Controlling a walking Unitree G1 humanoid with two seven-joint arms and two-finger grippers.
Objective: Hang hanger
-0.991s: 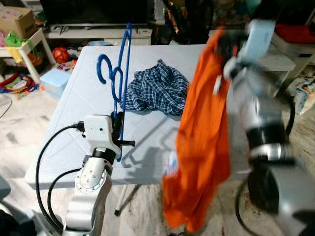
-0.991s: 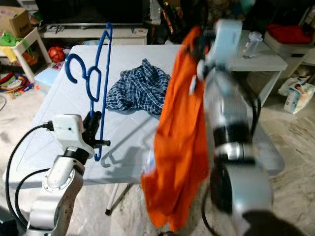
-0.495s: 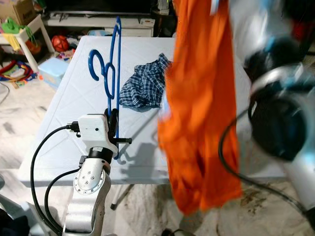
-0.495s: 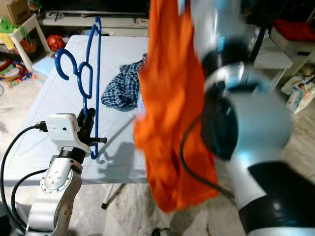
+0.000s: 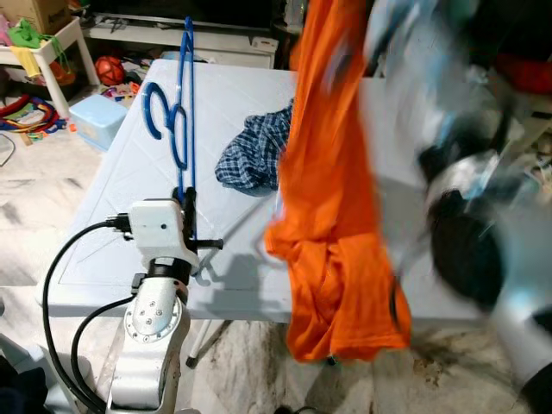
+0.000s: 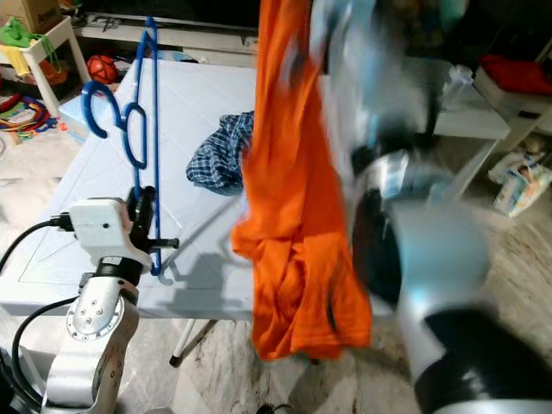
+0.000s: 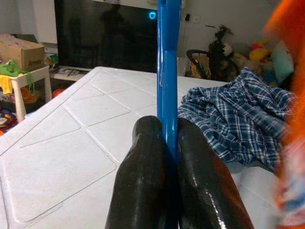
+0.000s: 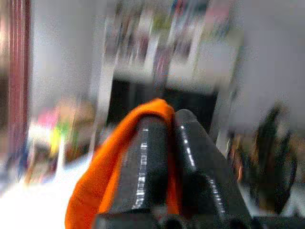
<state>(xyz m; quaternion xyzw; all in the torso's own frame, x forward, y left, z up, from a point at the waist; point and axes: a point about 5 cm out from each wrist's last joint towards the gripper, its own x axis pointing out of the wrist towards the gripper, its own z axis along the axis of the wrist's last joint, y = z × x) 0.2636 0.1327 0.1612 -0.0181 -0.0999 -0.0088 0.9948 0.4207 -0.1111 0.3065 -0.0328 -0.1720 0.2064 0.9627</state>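
Note:
A blue plastic hanger (image 5: 177, 129) stands upright over the white table (image 5: 112, 216), its hook pointing left. My left gripper (image 5: 186, 211) is shut on one of the hanger's shoulders, seen close in the left wrist view with the hanger (image 7: 168, 71) pinched between black fingers (image 7: 143, 176). An orange shirt (image 5: 332, 216) hangs long in front of the table's right half. My right gripper (image 8: 164, 143) is raised high and shut on the orange shirt (image 8: 105, 176), whose fabric drapes over one finger. The right arm (image 5: 457, 207) is blurred.
A crumpled blue plaid shirt (image 5: 254, 155) lies on the table behind the orange one. Toys, a light blue box (image 5: 90, 134) and a small white stand (image 5: 52, 52) sit on the floor at the left. A TV unit (image 5: 233, 39) stands beyond the table.
The right arm has kept swinging, and the orange shirt's hem has bunched and risen higher. The left gripper moved, so the hanger sits a little further left. The left gripper still holds the hanger.

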